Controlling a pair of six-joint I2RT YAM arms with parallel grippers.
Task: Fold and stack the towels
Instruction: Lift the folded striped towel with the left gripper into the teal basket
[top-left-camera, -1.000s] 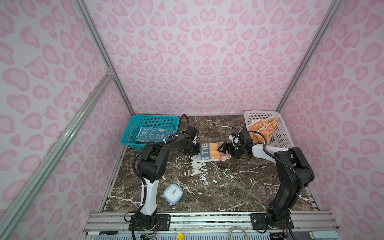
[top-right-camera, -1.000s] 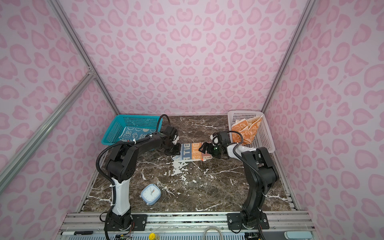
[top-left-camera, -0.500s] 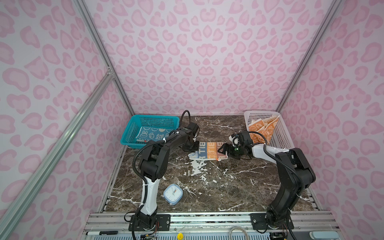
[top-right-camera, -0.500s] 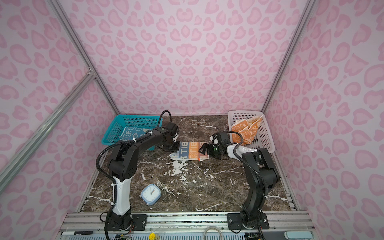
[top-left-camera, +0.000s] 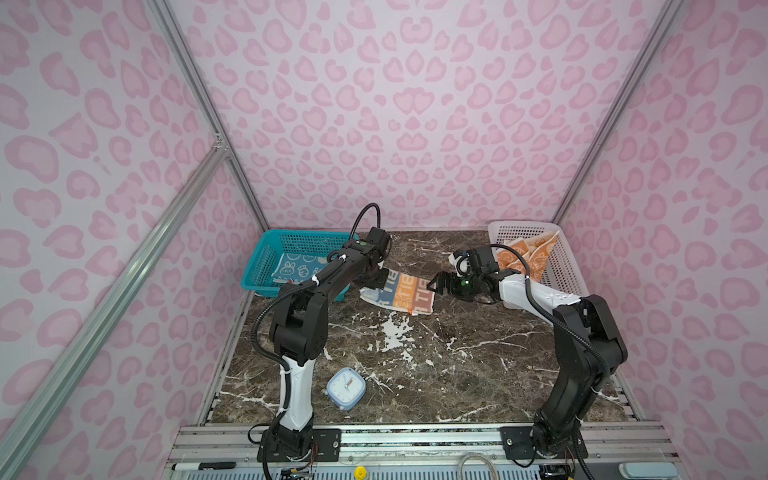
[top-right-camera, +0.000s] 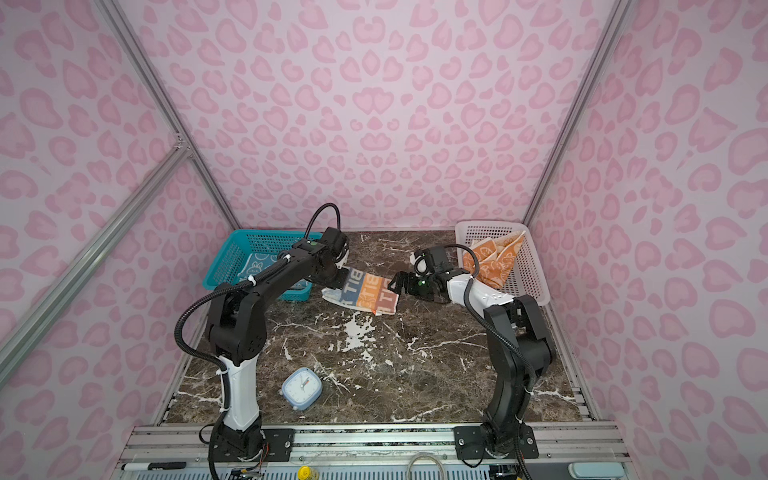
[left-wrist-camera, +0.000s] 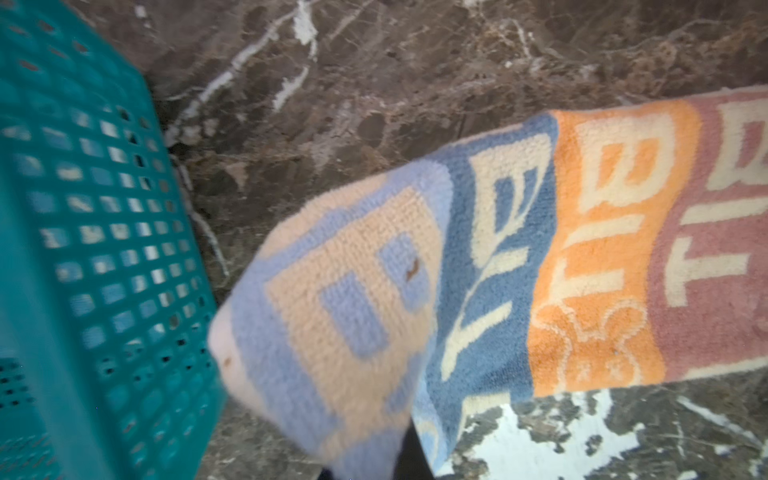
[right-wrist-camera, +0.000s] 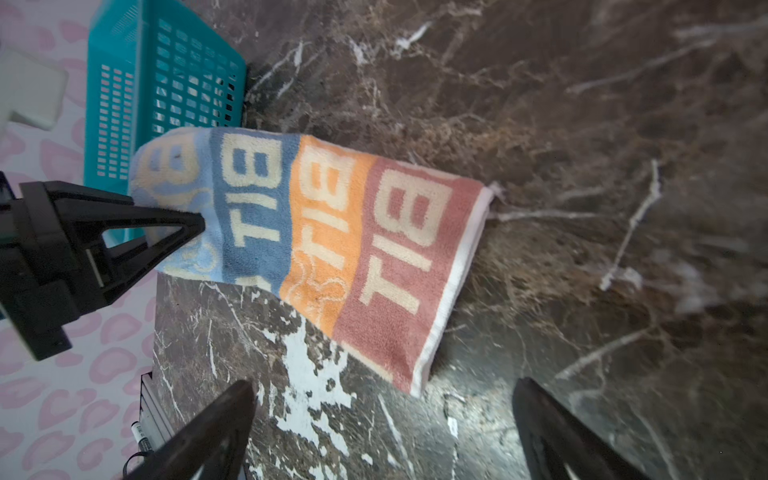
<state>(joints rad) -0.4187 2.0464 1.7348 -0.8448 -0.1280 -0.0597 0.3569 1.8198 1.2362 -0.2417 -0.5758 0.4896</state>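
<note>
on the dark marble tabletop (top-left-camera: 457, 353) the folded blue, orange and pink striped terry towel (top-left-camera: 399, 293) lies past the middle, long axis left to right. our right gripper (top-left-camera: 436, 284), jaws wide and empty, sits just right of its pink end; our left gripper (top-left-camera: 376, 281) is clenched on the pale-blue end.

- striped towel (left-wrist-camera: 594, 249): looped terry cloth, fuzzy and matt.
- bench (right-wrist-camera: 582, 124): dark marble-look slab, smooth, faintly glossy, with white veins.
- teal basket (left-wrist-camera: 83, 249): moulded plastic mesh, smooth, slight sheen.
- white basket (top-left-camera: 565, 270): perforated plastic, matt.
</note>
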